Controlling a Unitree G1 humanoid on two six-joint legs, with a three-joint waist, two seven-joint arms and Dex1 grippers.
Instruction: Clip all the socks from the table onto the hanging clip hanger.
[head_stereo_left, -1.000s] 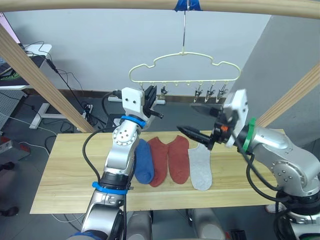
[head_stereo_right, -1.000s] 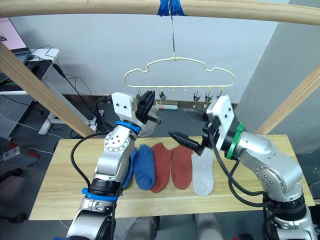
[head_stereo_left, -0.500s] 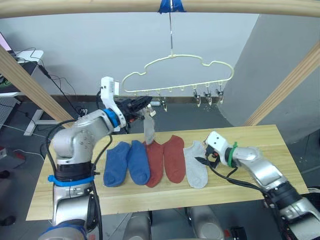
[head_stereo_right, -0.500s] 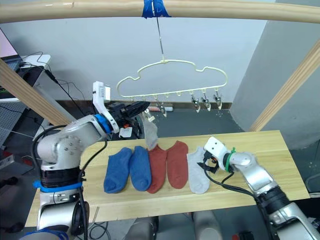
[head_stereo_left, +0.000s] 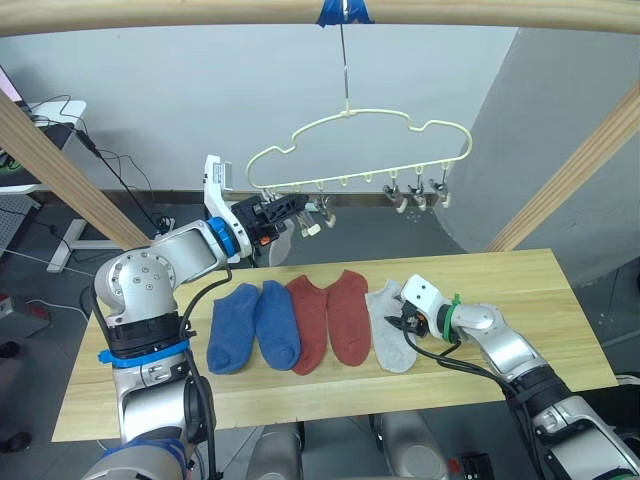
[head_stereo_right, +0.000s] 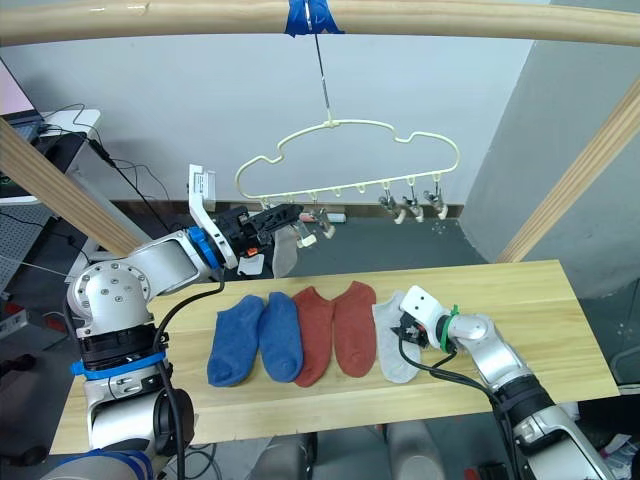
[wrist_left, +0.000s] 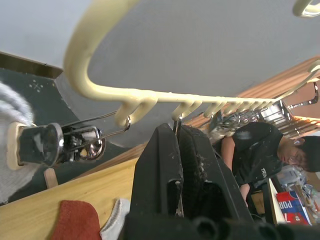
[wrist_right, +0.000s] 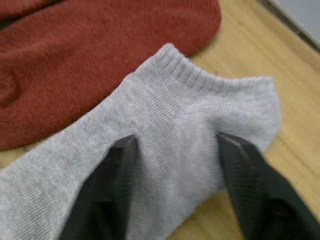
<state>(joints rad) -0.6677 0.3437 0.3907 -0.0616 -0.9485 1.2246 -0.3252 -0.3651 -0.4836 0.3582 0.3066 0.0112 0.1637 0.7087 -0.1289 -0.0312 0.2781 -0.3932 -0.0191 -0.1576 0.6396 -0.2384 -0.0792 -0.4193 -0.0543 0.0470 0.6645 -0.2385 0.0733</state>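
1. Long rectangular table (head_stereo_left: 520, 290) of pale wood planks, smooth, spanning the scene under a round wooden beam (head_stereo_left: 200, 12) overhead, with slanted round beams at either side.
2. Left arm raised and bent at the elbow, forearm reaching toward the hanger; silver rounded shells, blue rings at the joints, black cables looping alongside.
3. Right arm stretched low over the table, forearm nearly flat, wrist marked by a green band.
4. Thin pale-yellow clip hanger (head_stereo_left: 360, 125) of wire with a wavy top, hung by a long hook from blue tape on the beam; small metal clips dangling along its lower bar.
5. Five socks lying flat side by side on the table: two blue socks (head_stereo_left: 255, 325), two rust-red socks (head_stereo_left: 330, 315), then a light grey sock (head_stereo_left: 390, 335) nearest the right arm. Soft knit fabric, ribbed cuffs.
6. A second light grey sock (head_stereo_right: 284, 250) hanging limp near the left end of the hanger, beside the left gripper.
7. Left gripper (head_stereo_left: 290, 206) up at the hanger's lower bar, black fingers (wrist_left: 167, 175) pressed together with only a thin metal clip part between them in the left wrist view.
8. Right gripper (wrist_right: 175, 145) down on the grey sock's cuff end, black ridged fingers (wrist_right: 112, 180) spread apart and resting on the fabric.
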